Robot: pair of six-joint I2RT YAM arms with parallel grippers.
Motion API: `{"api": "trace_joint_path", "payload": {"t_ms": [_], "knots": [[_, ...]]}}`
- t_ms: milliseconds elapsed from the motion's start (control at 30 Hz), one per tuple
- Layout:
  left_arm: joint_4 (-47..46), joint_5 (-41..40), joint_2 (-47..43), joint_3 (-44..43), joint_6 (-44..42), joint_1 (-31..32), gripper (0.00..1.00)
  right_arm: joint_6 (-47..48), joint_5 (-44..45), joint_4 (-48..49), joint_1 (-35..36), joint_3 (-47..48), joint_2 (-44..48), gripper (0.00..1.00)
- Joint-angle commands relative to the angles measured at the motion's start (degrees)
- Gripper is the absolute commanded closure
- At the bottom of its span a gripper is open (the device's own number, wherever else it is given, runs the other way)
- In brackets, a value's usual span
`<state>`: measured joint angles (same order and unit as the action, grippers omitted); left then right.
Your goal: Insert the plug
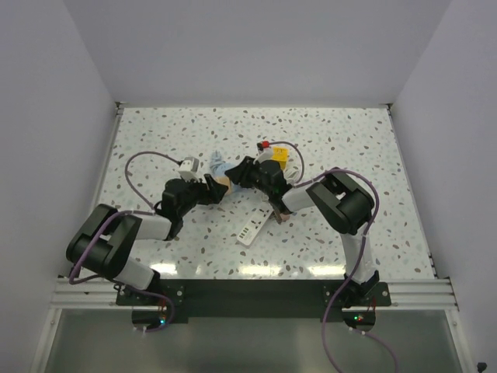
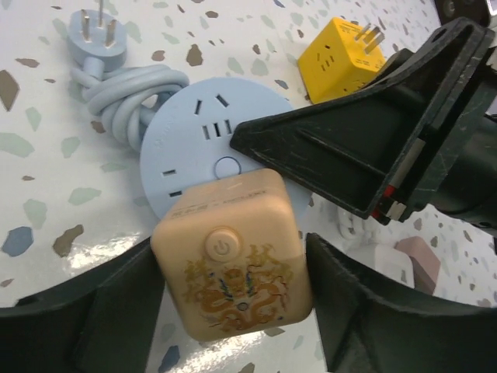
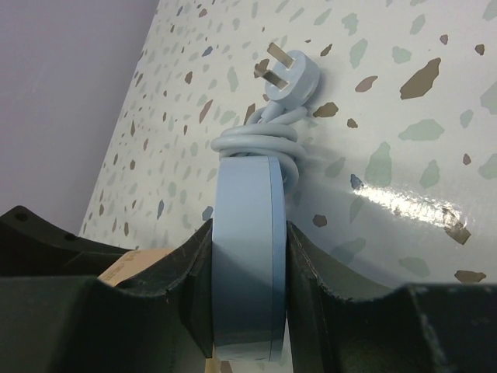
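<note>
My left gripper is closing on the peach cube, which has a power button and a gold dragon print. The cube rests against the edge of a round pale-blue socket disc. My right gripper is shut on that disc, holding it on edge; its black fingers cross the left wrist view. The dusty-pink plug lies on the table beyond the right gripper, the power strip's white cord partly hidden. In the top view both grippers meet at the table's middle.
The yellow cube with metal prongs lies behind the disc, also in the top view. The disc's coiled blue cord and three-pin plug lie beside it. A white power strip lies nearer the bases.
</note>
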<state>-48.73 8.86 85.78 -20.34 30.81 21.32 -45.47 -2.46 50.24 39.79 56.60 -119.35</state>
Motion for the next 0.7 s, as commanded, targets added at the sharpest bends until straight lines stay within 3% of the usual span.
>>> {"api": "trace_joint_path", "payload": {"t_ms": [0,67,100,167,300,333,400,667], "knots": [[-4.18,1.24,1.85,-2.34,-2.50,0.04,0.33,5.56,2.55,-6.55,-0.50,-2.11,1.04,0.87],[-4.18,1.86,2.46,-2.86,-3.82,0.04,0.41,6.62,2.55,-7.52,-0.94,-2.02,2.01,0.69],[-3.66,2.12,2.55,-3.30,-4.26,0.04,0.50,7.67,2.55,-8.13,-1.03,-1.84,2.97,0.54],[-2.60,2.65,2.73,-4.09,-6.10,0.04,0.60,8.82,1.06,-9.72,-1.56,-1.32,3.86,0.44],[4.93,2.21,2.20,-7.08,-10.06,0.04,0.92,11.45,-1.75,-10.60,-3.14,-0.79,5.97,0.19],[6.79,2.04,2.20,-8.91,-11.02,0.04,0.94,12.50,-2.80,-10.43,-3.92,-0.35,6.93,0.15],[11.78,2.12,1.94,-11.55,-14.19,0.04,0.97,13.56,-6.67,-9.72,-4.89,-0.35,8.07,0.07],[23.23,2.04,1.76,-17.10,-20.52,0.04,1.00,21.64,-7.66,-12.70,-6.57,-1.84,18.25,0.03]]}}
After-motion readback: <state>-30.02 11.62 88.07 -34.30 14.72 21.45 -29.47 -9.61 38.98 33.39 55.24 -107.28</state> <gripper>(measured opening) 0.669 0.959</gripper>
